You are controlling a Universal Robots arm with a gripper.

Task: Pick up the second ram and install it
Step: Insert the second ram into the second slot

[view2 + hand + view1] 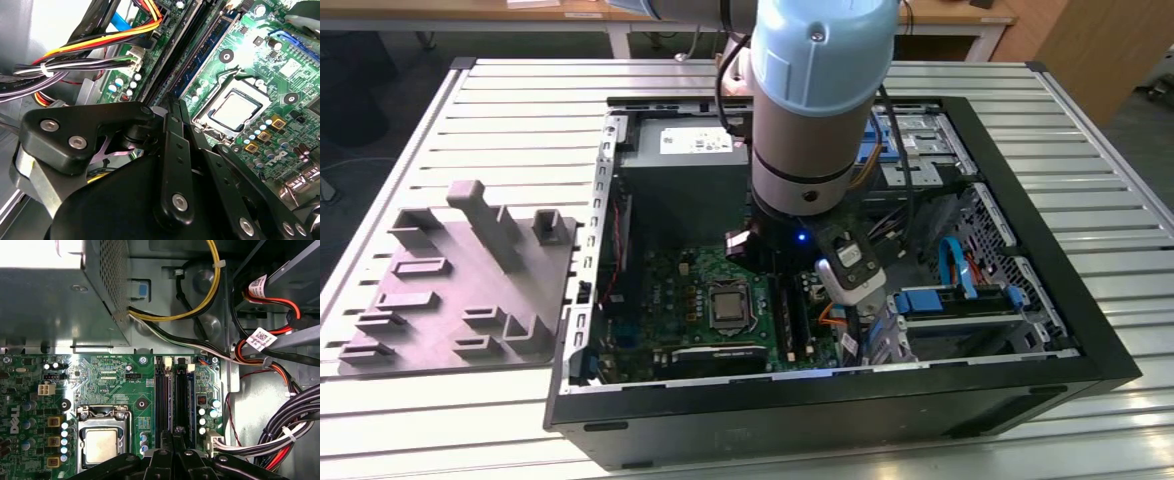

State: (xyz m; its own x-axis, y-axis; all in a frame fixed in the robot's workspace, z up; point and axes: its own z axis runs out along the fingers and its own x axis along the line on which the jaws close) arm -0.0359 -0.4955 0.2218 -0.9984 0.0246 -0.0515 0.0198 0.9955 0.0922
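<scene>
Hand (171, 100) base beyond wrist views' edges

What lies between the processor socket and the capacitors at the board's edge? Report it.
In the first wrist view, the long black memory slots lie between the processor socket and the capacitors.

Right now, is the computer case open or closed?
Open. No cover is on the case: the exterior view looks straight in at the motherboard and the power supply.

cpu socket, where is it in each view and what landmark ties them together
Exterior view: cpu socket mid-motherboard, to the exterior view's left of the arm.
First wrist view: socket beside the black memory slots.
Second wrist view: socket beside the same slots.
Shared landmark: those memory slots, next to the socket.
</scene>
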